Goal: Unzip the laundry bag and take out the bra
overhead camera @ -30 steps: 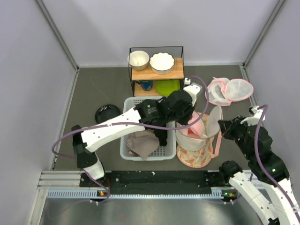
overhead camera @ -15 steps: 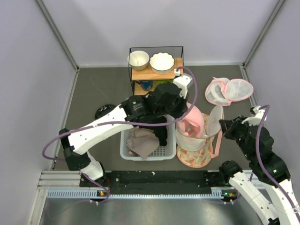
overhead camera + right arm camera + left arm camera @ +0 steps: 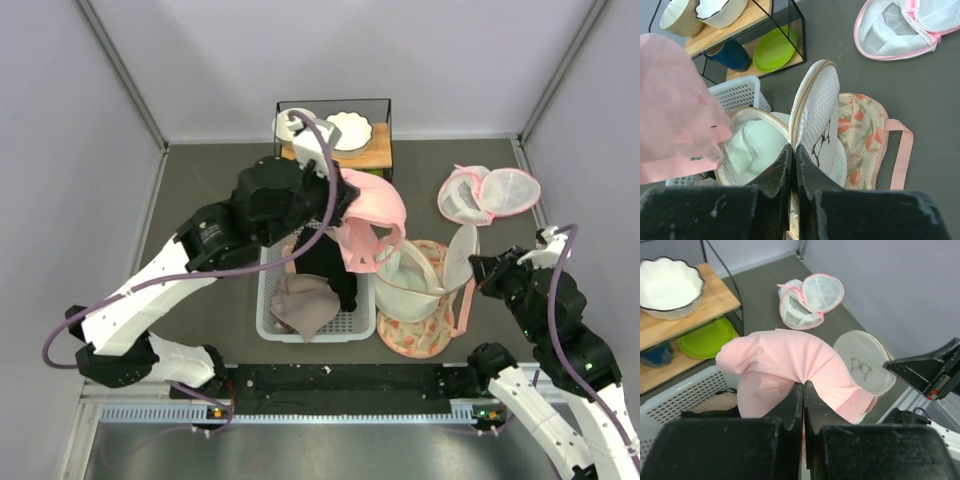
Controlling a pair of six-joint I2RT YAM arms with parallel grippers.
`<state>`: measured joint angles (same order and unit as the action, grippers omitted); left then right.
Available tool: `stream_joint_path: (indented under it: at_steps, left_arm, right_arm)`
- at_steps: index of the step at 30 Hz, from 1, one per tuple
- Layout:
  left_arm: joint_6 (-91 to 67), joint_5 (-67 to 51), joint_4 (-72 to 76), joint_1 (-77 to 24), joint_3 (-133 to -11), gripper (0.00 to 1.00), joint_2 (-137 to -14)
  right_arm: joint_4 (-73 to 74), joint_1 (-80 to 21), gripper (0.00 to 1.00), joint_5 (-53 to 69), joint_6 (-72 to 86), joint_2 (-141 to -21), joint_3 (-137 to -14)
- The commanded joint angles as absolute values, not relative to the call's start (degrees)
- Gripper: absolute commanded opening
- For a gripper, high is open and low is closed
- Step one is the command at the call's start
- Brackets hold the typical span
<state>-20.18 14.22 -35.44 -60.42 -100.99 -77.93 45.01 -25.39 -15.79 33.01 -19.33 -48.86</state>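
The laundry bag (image 3: 412, 290), a white mesh drum, stands open right of the basket, with its round lid (image 3: 459, 257) tipped upright. My left gripper (image 3: 338, 205) is shut on the pink bra (image 3: 368, 228) and holds it in the air above the basket's far right corner, clear of the bag. In the left wrist view the bra (image 3: 785, 357) drapes over both sides of my shut left gripper (image 3: 803, 385). My right gripper (image 3: 793, 148) is shut on the lid's free outer edge, and the bag (image 3: 752, 147) has white fabric inside.
A white slotted basket (image 3: 268, 300) with tan and black clothes sits left of the bag. A wire rack (image 3: 334, 150) with bowls stands behind. A pink-trimmed twin-dome mesh bag (image 3: 490, 193) lies at the back right. A peach floral oval piece (image 3: 412, 338) lies under the bag. A black disc (image 3: 228, 240) lies to the left.
My left arm has lifted the pink bra out of the laundry bag and carried it up and to the left, towards the rack. The right arm has held still.
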Motion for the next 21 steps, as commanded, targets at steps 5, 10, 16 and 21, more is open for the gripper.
stream_joint_path:
  at_steps: [5, 10, 16, 21]
  left_arm:
    - [-20.7, 18.6, -35.0, -52.8, -94.2, 0.00, -67.9]
    - [-24.8, 17.0, -34.0, -49.0, -85.4, 0.00, -64.8]
    - [-31.2, 18.3, -33.6, -47.8, -70.3, 0.00, -63.3]
    - [-35.3, 18.6, -31.0, -47.5, -59.2, 0.00, -65.1]
  right_arm:
    - [44.2, -26.1, 0.00, -15.9, 32.8, -19.9, -51.3]
    - [43.9, -26.1, 0.00, -15.8, 33.0, -20.0, -51.1]
    - [43.6, -26.1, 0.00, -15.3, 33.2, -20.1, -50.8]
    - [43.1, -26.1, 0.00, -14.6, 33.3, -20.7, -50.3]
